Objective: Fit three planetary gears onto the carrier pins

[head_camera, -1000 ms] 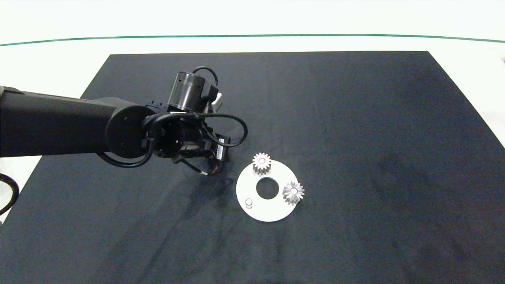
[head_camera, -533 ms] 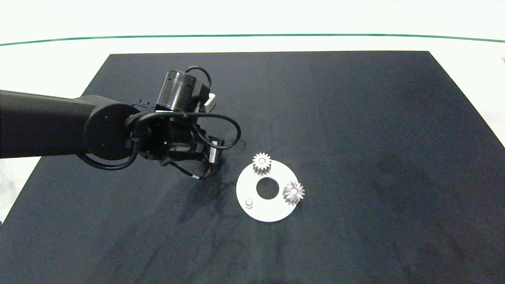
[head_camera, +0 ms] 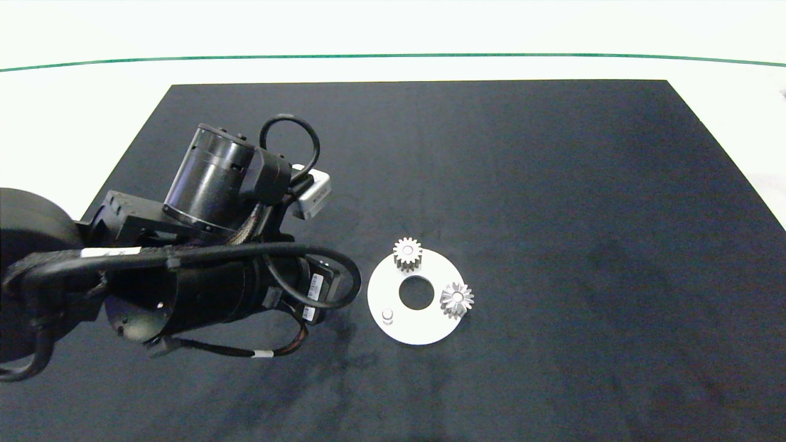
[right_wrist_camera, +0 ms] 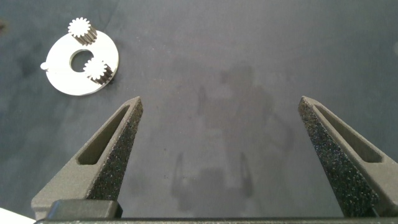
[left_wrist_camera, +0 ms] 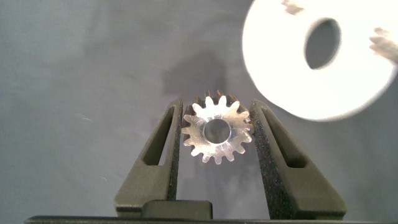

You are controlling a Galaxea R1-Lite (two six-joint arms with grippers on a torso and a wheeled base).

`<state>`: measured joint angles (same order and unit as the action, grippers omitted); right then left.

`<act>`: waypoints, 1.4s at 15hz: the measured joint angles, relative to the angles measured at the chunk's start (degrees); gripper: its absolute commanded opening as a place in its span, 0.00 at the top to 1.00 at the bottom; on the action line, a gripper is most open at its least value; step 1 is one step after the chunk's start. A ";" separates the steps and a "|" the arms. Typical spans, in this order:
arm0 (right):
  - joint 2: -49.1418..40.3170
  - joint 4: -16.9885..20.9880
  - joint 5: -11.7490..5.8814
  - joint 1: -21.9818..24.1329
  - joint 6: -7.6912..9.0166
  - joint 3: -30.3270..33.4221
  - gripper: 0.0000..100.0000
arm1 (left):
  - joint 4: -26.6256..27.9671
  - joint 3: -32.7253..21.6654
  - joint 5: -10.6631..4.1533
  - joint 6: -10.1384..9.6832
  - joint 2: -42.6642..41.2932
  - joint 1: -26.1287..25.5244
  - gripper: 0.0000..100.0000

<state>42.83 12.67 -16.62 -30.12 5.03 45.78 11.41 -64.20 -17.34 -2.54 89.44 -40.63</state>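
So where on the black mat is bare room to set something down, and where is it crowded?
The black mat is bare right of the white disc, and along its far edge. It is crowded at the left: the left gripper, shut on the third gear, hangs beside the disc. On the disc, two gears are seated; one pin is bare.

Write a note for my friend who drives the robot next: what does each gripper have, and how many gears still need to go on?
Left gripper: shut on the third planetary gear, held above the black mat, beside the white disc.
Right gripper: open, empty, hanging over bare mat away from the disc.
Done: two planetary gears sit on carrier pins, one at the disc's far edge, one on its right side.
Left: one carrier pin stands bare on the disc's near-left part. Carry the held gear over it, line up the bore, lower it on, then release.
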 measured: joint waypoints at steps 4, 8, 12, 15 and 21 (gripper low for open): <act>-0.07 0.01 0.02 0.00 0.02 0.00 0.00 | -0.55 1.11 -2.34 2.05 -1.66 -9.29 0.84; -0.02 0.01 0.09 0.00 0.02 -0.07 0.00 | -5.57 0.11 -5.49 6.03 3.34 -11.22 0.84; -0.02 0.01 0.11 0.00 0.00 -0.07 0.00 | -6.24 0.37 -5.56 6.78 6.01 -11.18 0.84; -0.02 0.01 0.16 0.00 0.02 -0.11 0.00 | -6.62 0.04 -5.56 6.85 6.73 -11.46 0.84; -0.02 0.01 0.20 0.00 0.00 -0.07 0.00 | -9.55 -0.16 -5.57 6.91 8.96 -12.46 0.84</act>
<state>42.80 12.68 -16.42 -30.12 5.03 45.70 1.87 -64.35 -22.91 4.38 98.40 -53.09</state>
